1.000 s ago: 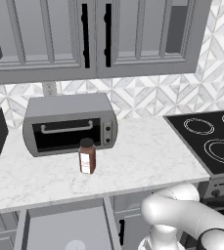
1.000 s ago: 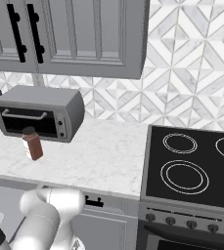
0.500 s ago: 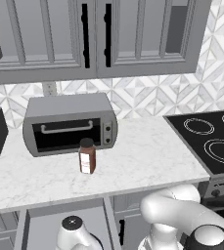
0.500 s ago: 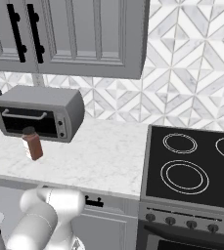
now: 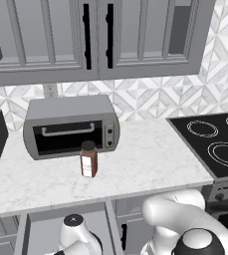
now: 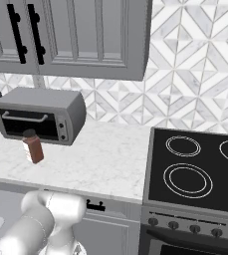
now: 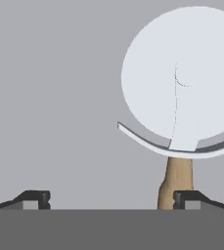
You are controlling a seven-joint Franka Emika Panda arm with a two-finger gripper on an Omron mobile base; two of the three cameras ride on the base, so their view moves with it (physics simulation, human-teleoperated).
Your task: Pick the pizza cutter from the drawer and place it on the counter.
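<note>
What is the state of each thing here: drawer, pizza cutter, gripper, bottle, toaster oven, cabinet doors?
Drawer: pulled open below the counter.
Pizza cutter: lying on the drawer floor, not gripped.
Gripper: open, low in the drawer; the tan handle sits by one fingertip.
Bottle: upright on the counter, cap on.
Toaster oven: door shut.
Cabinet doors: shut.

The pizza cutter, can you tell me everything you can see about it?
The pizza cutter lies flat on the grey drawer floor. It has a big round white wheel with a curved guard hugging its lower edge and a thin tan handle that looks wooden. The handle points toward the gripper, whose fingers stand wide apart. One fingertip overlaps the handle's end; whether they touch is unclear.
</note>
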